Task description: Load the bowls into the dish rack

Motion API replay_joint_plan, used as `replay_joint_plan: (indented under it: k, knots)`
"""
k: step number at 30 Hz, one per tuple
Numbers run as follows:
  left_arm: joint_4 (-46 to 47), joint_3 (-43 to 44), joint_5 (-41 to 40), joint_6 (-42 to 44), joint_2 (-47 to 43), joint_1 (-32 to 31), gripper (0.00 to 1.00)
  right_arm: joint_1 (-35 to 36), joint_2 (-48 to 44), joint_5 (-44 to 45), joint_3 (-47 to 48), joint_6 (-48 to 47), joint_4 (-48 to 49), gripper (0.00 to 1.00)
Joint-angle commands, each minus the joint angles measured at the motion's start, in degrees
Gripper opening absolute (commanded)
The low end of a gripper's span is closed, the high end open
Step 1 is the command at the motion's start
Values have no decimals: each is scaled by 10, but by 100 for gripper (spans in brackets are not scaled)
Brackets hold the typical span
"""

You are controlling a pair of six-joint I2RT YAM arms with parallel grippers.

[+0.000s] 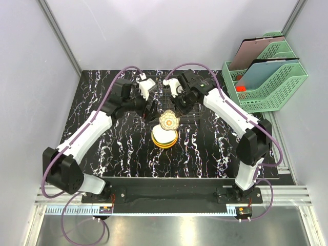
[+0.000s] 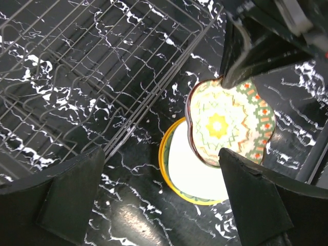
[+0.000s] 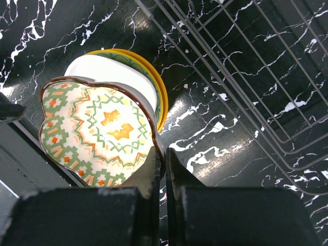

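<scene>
No legible text, label or number in any view.

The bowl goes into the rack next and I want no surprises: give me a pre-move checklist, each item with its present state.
1. Right pincer shut on the patterned bowl at its rim: ok.
2. Bowl free of the stack below it: cannot tell; they overlap in every view.
3. Left pincer open, holding nothing: ok.
4. Dish rack wires in view free of bowls: ok.
5. Way to the rack free of the left pincer: probably not ok; it hangs close beside both bowl and rack.
</scene>
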Motion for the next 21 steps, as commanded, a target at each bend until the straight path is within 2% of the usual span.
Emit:
replay_joint_plan:
  k: [1, 5, 9, 10, 12, 14, 15, 21]
  knots:
    - [8, 43, -9, -45, 17, -11, 99, 5, -23, 23, 42, 0, 7, 0]
    - [5, 47, -32, -65, 34, -23, 98, 5, -28, 41, 48, 0, 10, 0]
    - [5, 47, -24, -83, 45, -25, 91, 4, -34, 56, 53, 3, 14, 0]
    - [5, 48, -24, -89, 48, -25, 85, 5, -34, 60, 54, 7, 16, 0]
    - [5, 51, -22, -91, 53, -25, 78, 5, -35, 74, 59, 9, 17, 0]
    - [5, 53, -21, -99, 59, -26, 64, 5, -38, 80, 62, 11, 19, 0]
    - [6, 56, -18, -101, 63, -26, 62, 4, -40, 85, 64, 11, 19, 0]
    - [5, 77, -15, -111, 95, -27, 64, 5, -47, 95, 60, 23, 29, 0]
